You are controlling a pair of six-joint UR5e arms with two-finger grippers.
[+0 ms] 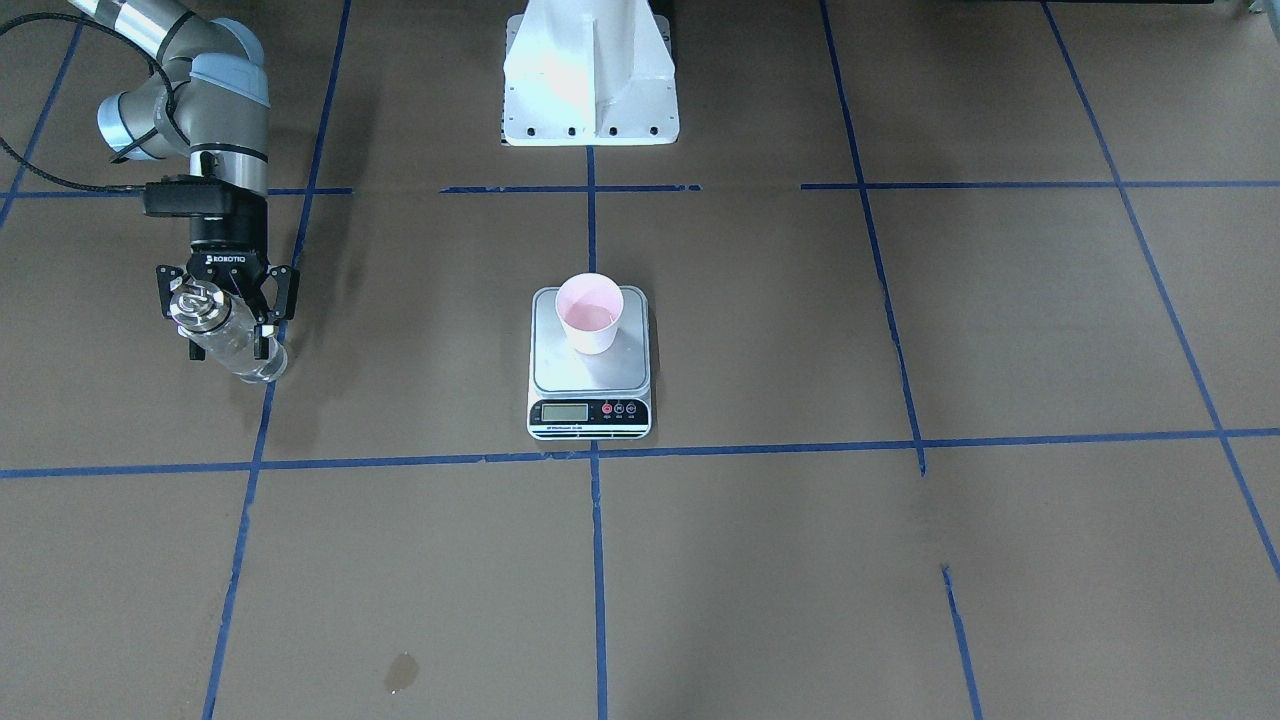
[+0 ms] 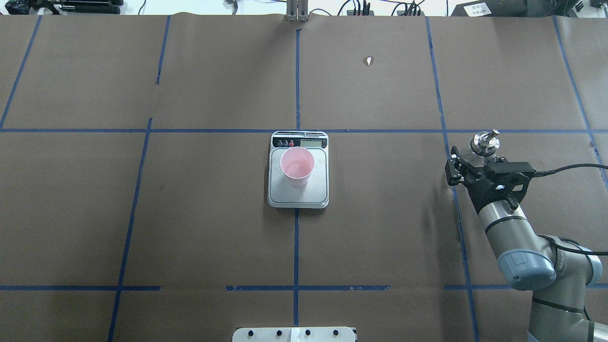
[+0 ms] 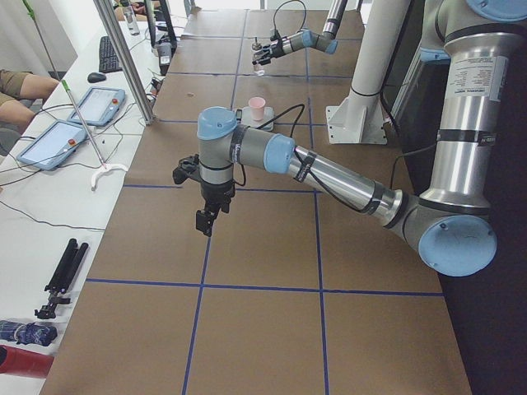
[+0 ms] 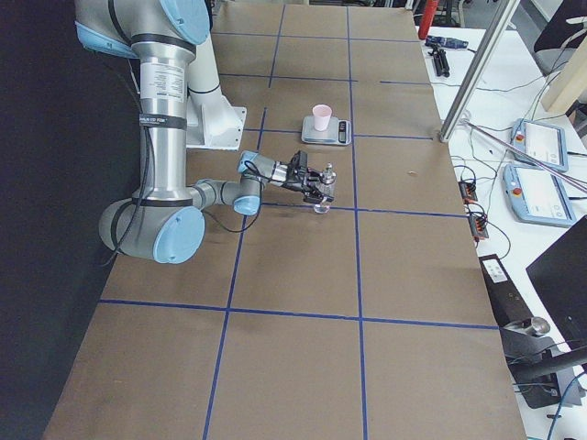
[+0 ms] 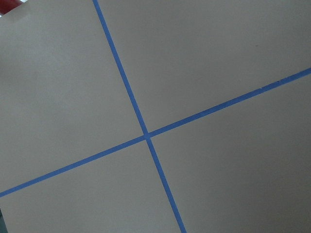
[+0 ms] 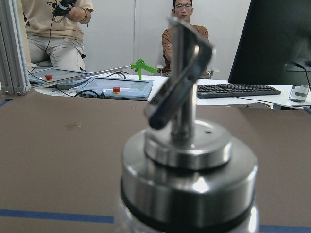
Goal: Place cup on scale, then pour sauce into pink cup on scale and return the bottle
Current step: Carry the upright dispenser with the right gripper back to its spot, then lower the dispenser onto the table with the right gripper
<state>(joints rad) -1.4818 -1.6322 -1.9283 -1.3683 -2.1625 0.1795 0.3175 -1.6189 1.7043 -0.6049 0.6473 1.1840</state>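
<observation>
The small clear glass bottle (image 1: 240, 352) with metal pourer is being held upright, clamped in the right gripper (image 1: 232, 342), well apart from the pale pink paper cup (image 1: 590, 312) sitting on the flat steel scale (image 1: 590, 385). Only the left-end view is showing the left gripper (image 3: 206, 220) over the brown, blue-taped table (image 2: 190, 213), and I cannot tell how far it is open.

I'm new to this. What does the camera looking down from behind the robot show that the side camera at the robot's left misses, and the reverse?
Only the overhead view shows the screen and buttons on the scale. Only the left side view shows the left arm, hanging over the table, and tablets beside it. Both show the pink cup standing on the scale and the right arm holding the bottle.
</observation>
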